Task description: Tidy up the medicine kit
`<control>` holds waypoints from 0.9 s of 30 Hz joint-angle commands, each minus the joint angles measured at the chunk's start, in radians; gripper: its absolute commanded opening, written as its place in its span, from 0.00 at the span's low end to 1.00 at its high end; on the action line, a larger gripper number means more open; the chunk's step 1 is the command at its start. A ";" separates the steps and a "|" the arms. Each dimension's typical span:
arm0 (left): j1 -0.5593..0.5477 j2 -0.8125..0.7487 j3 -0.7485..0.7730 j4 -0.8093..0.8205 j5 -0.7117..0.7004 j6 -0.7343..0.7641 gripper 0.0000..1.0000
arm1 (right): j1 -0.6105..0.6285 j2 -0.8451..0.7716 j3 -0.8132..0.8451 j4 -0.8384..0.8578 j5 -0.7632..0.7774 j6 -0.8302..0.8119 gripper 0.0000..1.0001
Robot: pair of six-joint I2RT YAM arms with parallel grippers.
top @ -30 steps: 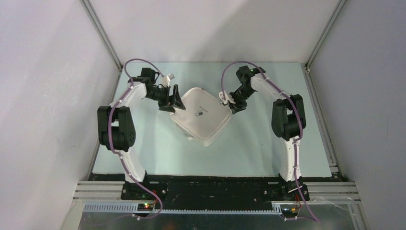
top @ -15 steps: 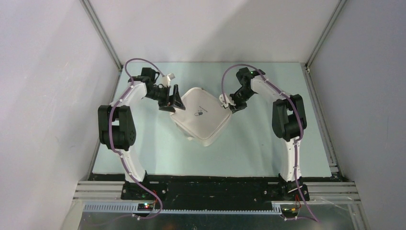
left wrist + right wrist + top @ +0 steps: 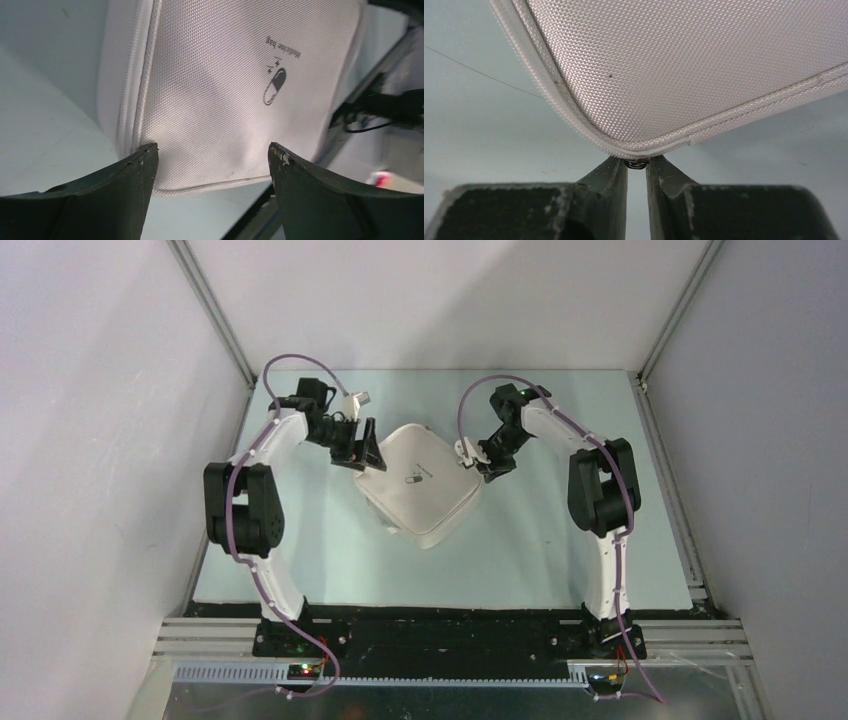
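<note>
Pale blue-green and smooth, the table [image 3: 540, 540] lies between matte grey walls [image 3: 440, 300] edged with ribbed aluminium rails [image 3: 215, 320]. At its centre we see the kit [image 3: 420, 485], a white rounded-square soft case turned corner-on like a diamond, with its lid down. Its top is a fine woven mesh fabric that catches the light, printed with a small dark pill logo [image 3: 275, 86] and a line of script too small to read. A raised piping [image 3: 574, 125] runs round the rim above the zip seam. The left gripper [image 3: 212, 152] stands at the kit's far-left corner with its jaws spread wide. Its dark, curved fingers [image 3: 100, 195] have scuffed, chalky edges, and we see the corner of the case lying between them without touching either one. The right gripper [image 3: 480, 465] meets the kit's right corner. In the right wrist view its two blunt black fingers [image 3: 609, 180] are drawn nearly together, leaving a narrow slit, and their tips pinch a small metal zip pull [image 3: 636, 164] just under the piping.
</note>
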 commanded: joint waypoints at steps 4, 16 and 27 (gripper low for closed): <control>-0.060 -0.288 -0.065 0.083 -0.127 0.539 0.91 | -0.021 -0.063 0.026 -0.134 -0.014 0.268 0.00; -0.286 -0.558 -0.525 0.247 -0.149 1.454 0.97 | -0.029 0.021 0.097 -0.105 0.086 0.567 0.00; -0.425 -0.464 -0.623 0.543 -0.125 1.496 0.94 | -0.030 0.019 0.105 -0.110 0.109 0.561 0.00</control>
